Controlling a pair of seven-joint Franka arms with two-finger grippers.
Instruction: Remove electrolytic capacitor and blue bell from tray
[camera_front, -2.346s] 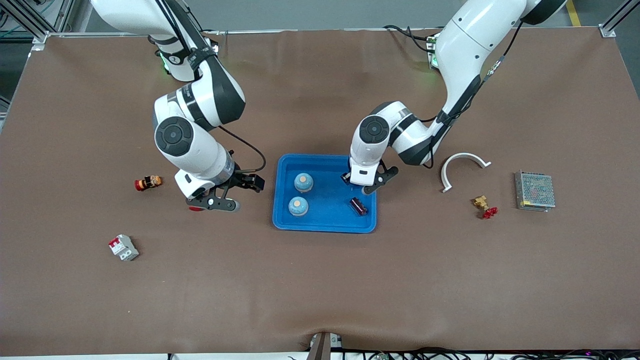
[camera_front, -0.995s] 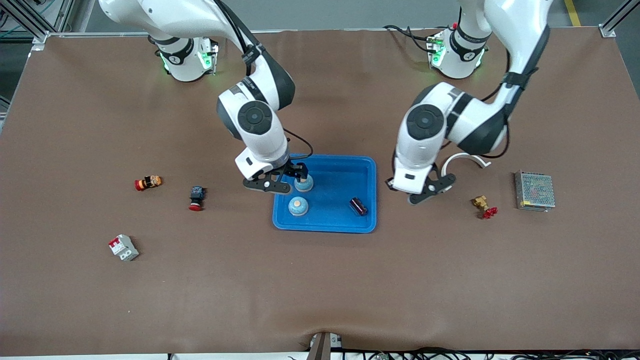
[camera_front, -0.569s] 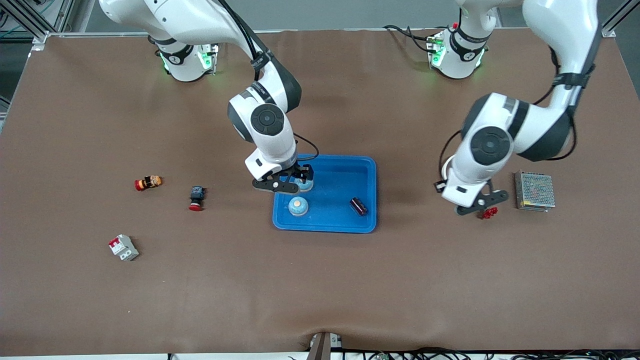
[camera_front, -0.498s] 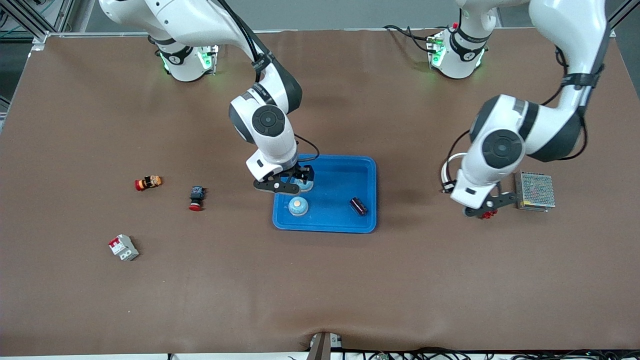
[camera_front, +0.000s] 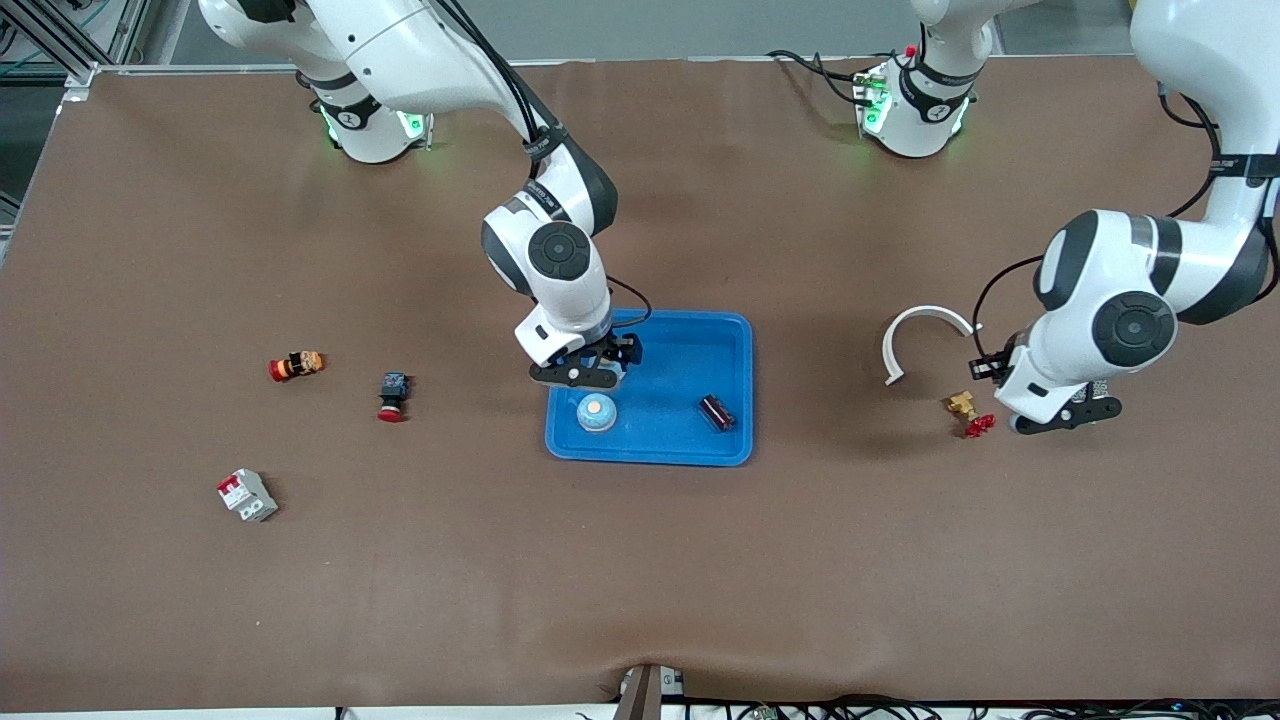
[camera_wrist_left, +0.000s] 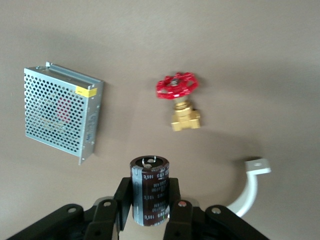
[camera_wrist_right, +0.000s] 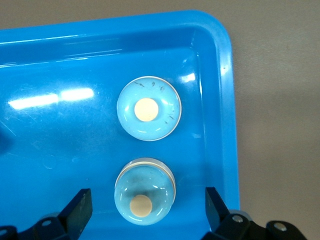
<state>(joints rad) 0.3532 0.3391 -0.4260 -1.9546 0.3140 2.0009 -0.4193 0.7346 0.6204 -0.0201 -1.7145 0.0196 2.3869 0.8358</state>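
My right gripper (camera_front: 590, 372) is open over the blue tray (camera_front: 660, 448). In the right wrist view its fingers (camera_wrist_right: 80, 207) stand on either side of a light blue bell (camera_wrist_right: 145, 192) without touching it. A second bell (camera_front: 596, 412) sits in the tray nearer the front camera and also shows in the right wrist view (camera_wrist_right: 148, 108). A dark capacitor (camera_front: 716, 412) lies in the tray. My left gripper (camera_front: 1060, 415) is shut on another dark maroon capacitor (camera_wrist_left: 150, 190), held over the table beside the red-handled brass valve (camera_wrist_left: 180, 100).
A metal mesh power supply (camera_wrist_left: 60, 115) and a white curved bracket (camera_front: 925, 335) lie near the left gripper. Toward the right arm's end lie a black and red button (camera_front: 392, 395), a red-orange part (camera_front: 296, 365) and a white and red breaker (camera_front: 247, 495).
The left arm has swung from beside the tray toward its own end of the table, past the valve. The right gripper has moved from the button to over the tray and settled around the farther bell.
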